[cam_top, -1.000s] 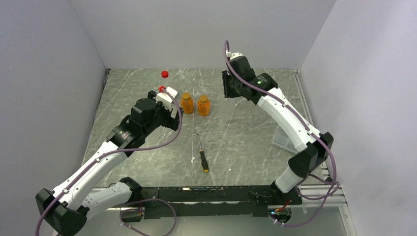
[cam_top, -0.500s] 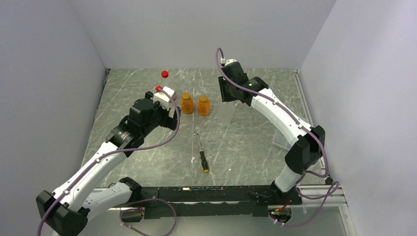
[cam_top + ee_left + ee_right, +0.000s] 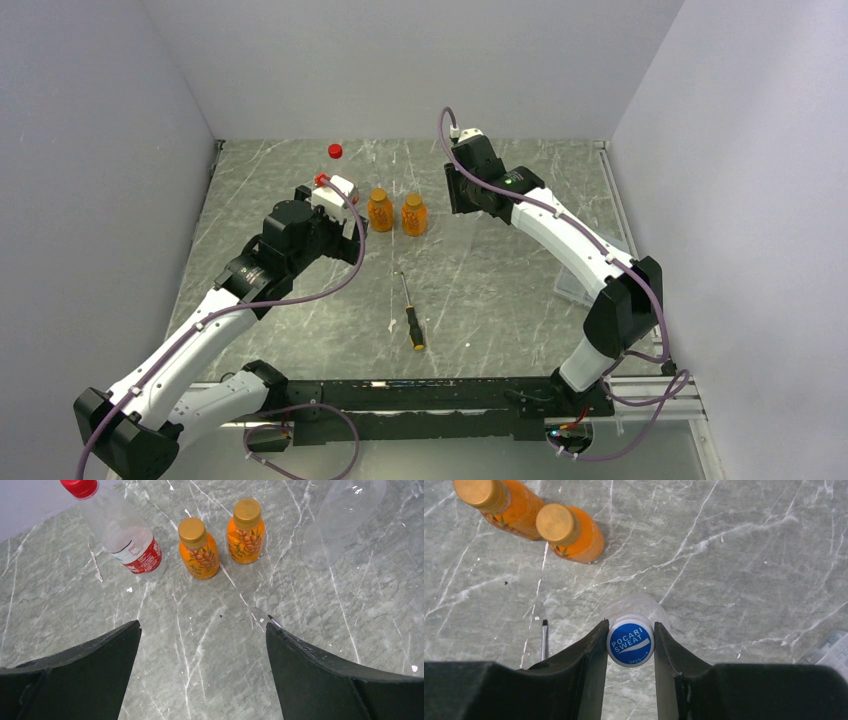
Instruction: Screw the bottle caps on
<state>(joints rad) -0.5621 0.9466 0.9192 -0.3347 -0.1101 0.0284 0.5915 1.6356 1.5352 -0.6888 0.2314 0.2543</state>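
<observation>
Over the last second the right arm has lowered its wrist above the far side of the marble table (image 3: 500, 290), while the left arm has barely shifted. The right gripper (image 3: 631, 626) is pinched narrow on the blue Pocari Sweat cap (image 3: 630, 644), with one finger touching each side of it. The cap sits on top of a clear bottle (image 3: 636, 605) that stands directly beneath the wrist.

The left gripper (image 3: 202, 627) is spread wide and holds nothing, its fingers over bare marble. Ahead of it stand three bottles in a row: the red-capped labelled bottle (image 3: 132, 540) on the left, then the first orange juice bottle (image 3: 199, 550) and the second orange juice bottle (image 3: 246, 532). Both juice bottles wear gold caps and stand just beside each other. All three are well clear of the fingertips.

The red cap (image 3: 335, 151) near the back wall is on the labelled bottle, apart from both grippers. A screwdriver (image 3: 410, 312) lies near the table's middle.
</observation>
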